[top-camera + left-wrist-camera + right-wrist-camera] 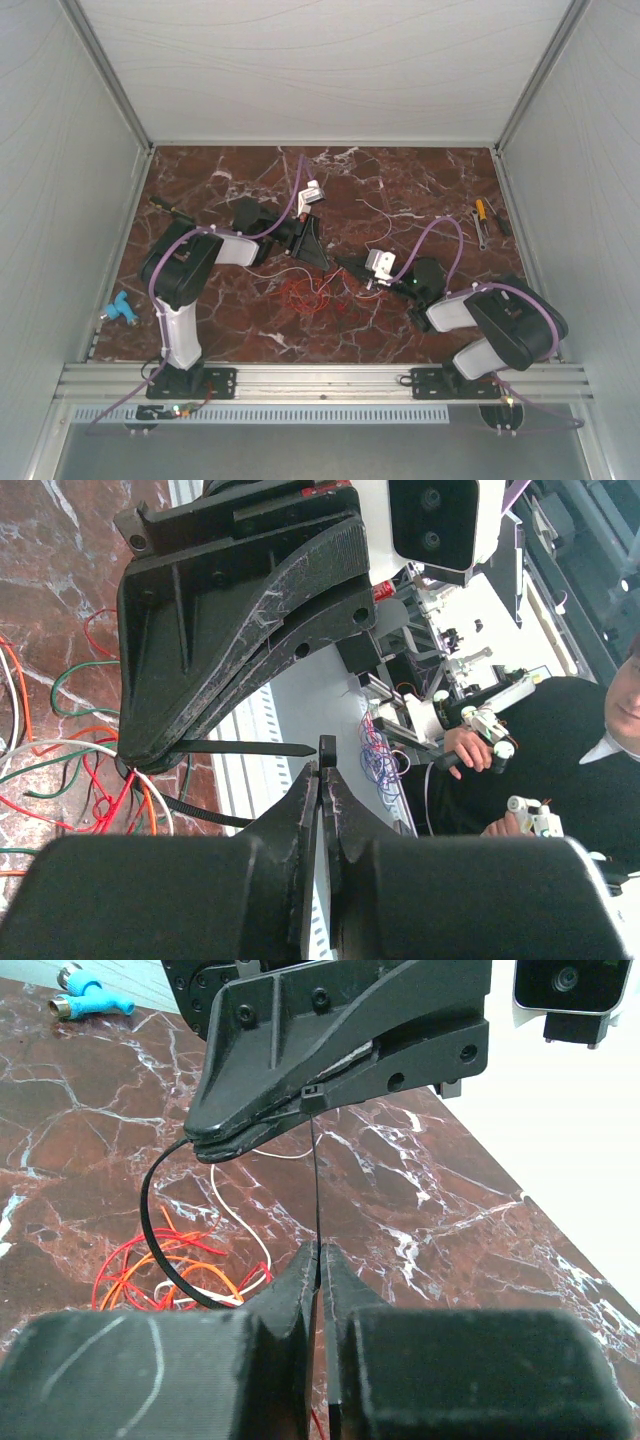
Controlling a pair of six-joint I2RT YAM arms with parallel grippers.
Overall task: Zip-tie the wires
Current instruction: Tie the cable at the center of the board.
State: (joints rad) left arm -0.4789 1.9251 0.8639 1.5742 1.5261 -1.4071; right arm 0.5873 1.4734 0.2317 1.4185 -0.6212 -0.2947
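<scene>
Wires point(303, 293): loose tangle of red, orange and white strands, some green in the left wrist view. They lie flat on the marble table point(420, 180), near centre, just in front of the two meeting grippers.

Zip tie point(315, 1185): black, lifted off the table and held between both grippers just above and behind the tangle. Its head point(312, 1093) sits against the seam of the left gripper's fingers. A straight run goes from the head into the right gripper's fingertips. The rest bows out from the left gripper's tip in an open curve, down over the wires and back under the right gripper. Cannot tell whether the curve actually encloses the bundle.

Left gripper point(318, 775): jaws closed, zip tie pinched at the head end.

Right gripper point(317, 1255): jaws closed on the straight run of the strip, tip close to the left gripper's and pointed at it.

Both arms angle inward from the near edge, purple cables point(440, 235) looping over them.

Farther out: yellow-handled screwdriver point(481, 211) near the table's far right edge, well apart from the wires. Blue fitting point(118, 310) at the near left edge.
</scene>
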